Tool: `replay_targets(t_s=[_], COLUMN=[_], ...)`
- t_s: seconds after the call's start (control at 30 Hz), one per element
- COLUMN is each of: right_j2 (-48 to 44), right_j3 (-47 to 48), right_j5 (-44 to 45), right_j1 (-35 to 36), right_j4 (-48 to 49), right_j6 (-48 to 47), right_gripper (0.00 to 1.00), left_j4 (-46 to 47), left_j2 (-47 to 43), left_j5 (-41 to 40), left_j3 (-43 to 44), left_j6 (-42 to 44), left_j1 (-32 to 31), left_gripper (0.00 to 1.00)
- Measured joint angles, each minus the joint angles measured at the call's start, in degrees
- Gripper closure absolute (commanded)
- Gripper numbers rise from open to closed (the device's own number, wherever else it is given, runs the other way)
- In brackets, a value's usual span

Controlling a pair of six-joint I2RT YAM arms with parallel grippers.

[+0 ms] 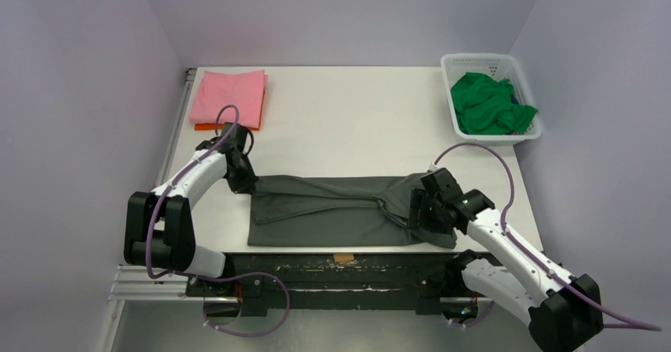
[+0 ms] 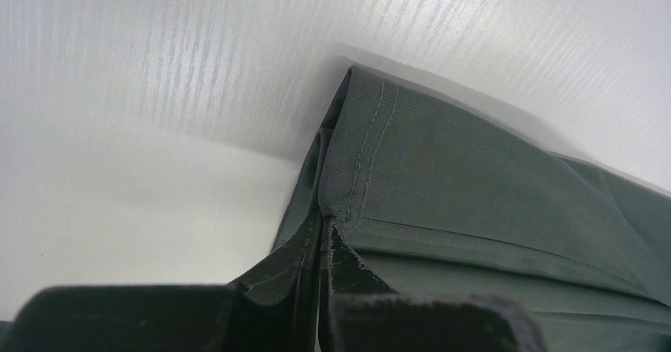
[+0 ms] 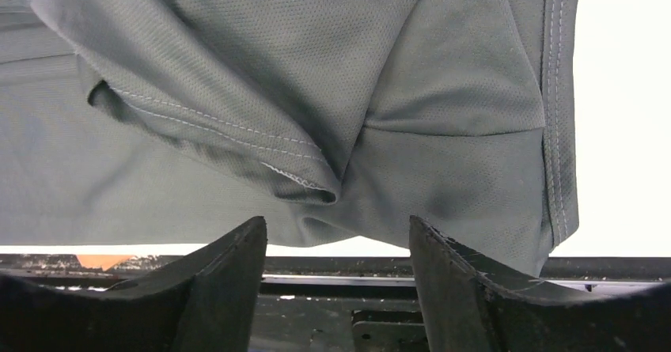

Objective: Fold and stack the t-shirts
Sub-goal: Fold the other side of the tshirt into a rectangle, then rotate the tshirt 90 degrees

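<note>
A white basket (image 1: 483,57) sits in the far right corner of the desk (image 1: 340,123). A tan scrap (image 1: 343,258) lies at its near edge.

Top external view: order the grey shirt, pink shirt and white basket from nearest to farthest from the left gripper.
1. Grey shirt: held at its left end by the left gripper.
2. Pink shirt: far-left corner, behind the gripper.
3. White basket: far-right corner.
</note>
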Motion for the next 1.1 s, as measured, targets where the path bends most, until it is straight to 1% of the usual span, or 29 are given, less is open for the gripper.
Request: replay_targets(t_s=[0.03,0.07,0.13,0.17,0.2,0.3,0.33,0.37,0.4,0.43,0.47,0.5,0.53,0.63,0.67,0.77,0.83,0.9,1.0,1.1], right_j2=[-0.7,-1.2,-2.4,-2.9,-3.3,-4.3,-4.7,-5.1,-5.5,-5.8,-6.0,-6.2,-6.2,-6.1,-6.0,-4.5,-2.3,0.7,5.0,7.5], right_j3=[0.0,0.1,0.7,1.4,2.3,4.8,5.6,6.1,6.5,6.7,6.7,6.7,6.7,6.0,5.3,2.0,-0.6,-3.1,-6.1,-5.8], right_j5=[-0.2,-0.2,0.2,0.5,0.9,2.3,2.7,3.2,3.5,3.8,3.9,3.9,3.8,2.6,1.6,-0.7,-2.1,-2.8,-2.6,-1.2], right_j1=[0.0,0.0,0.1,0.1,0.1,0.1,0.1,0.1,0.1,0.1,0.1,0.1,0.1,0.1,0.1,0.1,0.1,0.1,0.1,0.0], right_j4=[-0.3,-0.4,-1.1,-1.6,-1.9,-2.1,-2.1,-2.1,-2.0,-1.9,-1.8,-1.7,-1.3,1.7,3.2,8.4,11.5,14.1,16.5,19.7], right_j6=[0.4,0.5,0.6,0.6,0.6,0.5,0.4,0.4,0.3,0.3,0.3,0.4,0.4,1.3,1.6,3.8,6.0,8.1,10.4,11.6], right_gripper=[0.32,0.3,0.27,0.26,0.24,0.2,0.17,0.16,0.15,0.14,0.14,0.13,0.13,0.12,0.12,0.11,0.1,0.1,0.1,0.1], left_j4=[-0.3,-0.7,-1.5,-2.2,-2.6,-3.9,-4.3,-4.9,-5.5,-5.8,-6.1,-6.4,-6.5,-6.1,-5.6,-1.7,1.0,4.0,7.0,9.2], left_j2=[0.0,0.0,0.1,0.2,0.2,0.2,0.2,0.2,0.2,-0.1,-0.5,-1.3,-2.4,-6.2,-7.1,-7.8,-6.3,-3.0,2.8,7.5], left_j5=[-0.2,-0.4,-1.1,-1.8,-2.5,-4.4,-5.0,-5.5,-5.8,-5.9,-5.7,-5.3,-4.4,-0.6,0.8,6.4,10.2,13.4,16.4,18.3], left_j3=[0.0,0.0,0.1,0.2,0.2,0.2,0.3,0.4,0.6,0.8,0.9,1.1,1.4,2.8,3.3,5.6,6.5,7.0,6.5,4.7], left_j6=[0.0,0.0,0.0,0.0,0.0,-0.1,-0.2,-0.2,-0.2,-0.2,-0.1,0.1,0.1,-0.1,-0.2,0.0,0.0,-0.1,-0.2,-0.5], left_j1=[0.0,0.0,0.0,0.0,0.0,0.0,0.1,0.1,0.2,0.2,0.2,0.3,0.2,-0.7,-1.7,-7.1,-9.9,-11.5,-11.7,-11.7], left_gripper=[0.96,0.89,0.69,0.63,0.62,0.64,0.63,0.58,0.48,0.34,0.13,0.02,0.0,0.0,0.0,0.0,0.0,0.0,0.0,0.0])
